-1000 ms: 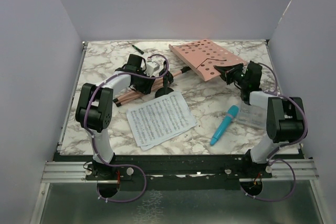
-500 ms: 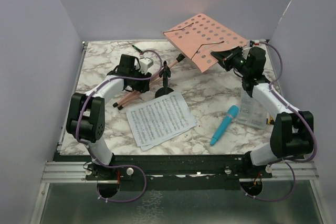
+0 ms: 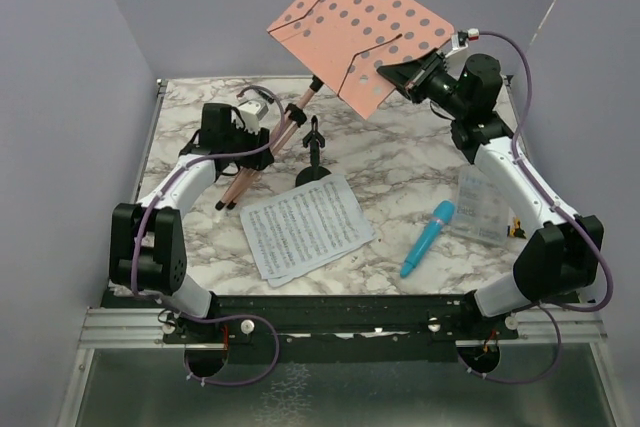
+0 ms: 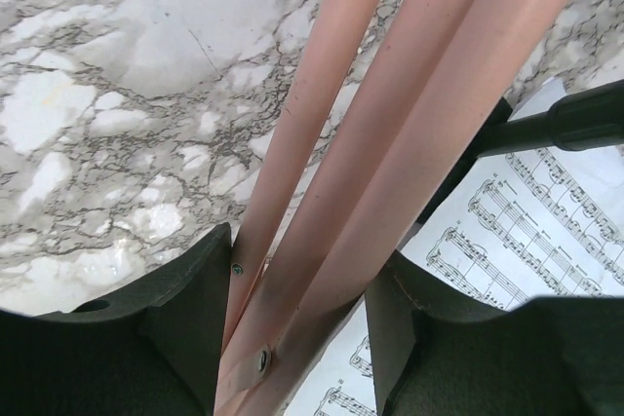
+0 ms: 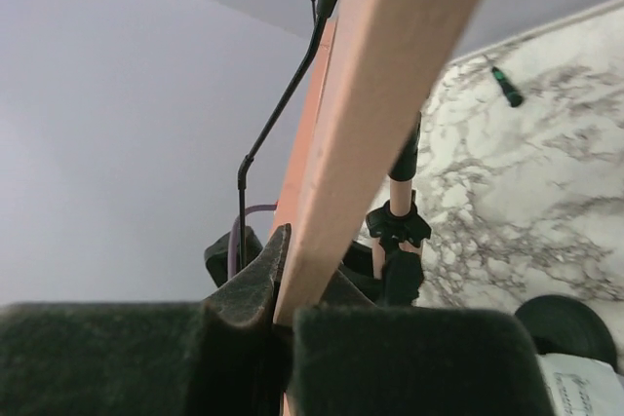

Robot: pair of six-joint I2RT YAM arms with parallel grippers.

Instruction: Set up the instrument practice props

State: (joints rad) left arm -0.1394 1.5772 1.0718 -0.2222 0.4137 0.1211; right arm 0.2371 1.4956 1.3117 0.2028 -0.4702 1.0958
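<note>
The pink perforated music stand [image 3: 360, 32] is tilted up, its desk high at the back. My right gripper [image 3: 400, 75] is shut on the desk's right side edge, pinched between its pads [image 5: 244, 289]. My left gripper [image 3: 262, 132] is shut around the folded tripod legs [image 4: 361, 192], whose feet [image 3: 228, 202] rest on the table. The white sheet-music pages [image 3: 305, 225] lie at the front middle. The small black mic stand [image 3: 314, 162] stands upright just behind them. The bright blue toy microphone [image 3: 428, 238] lies flat to the right of the pages.
A clear plastic case [image 3: 485, 209] lies at the right, beside the right arm. A small black-green stick [image 3: 262, 93] lies at the back left. Grey walls close in the marble table [image 3: 400, 167] on three sides.
My right gripper has lifted the desk from the table up and to the left. The stand has swung from lying flat to steeply tilted. My left gripper has moved up with the legs.
</note>
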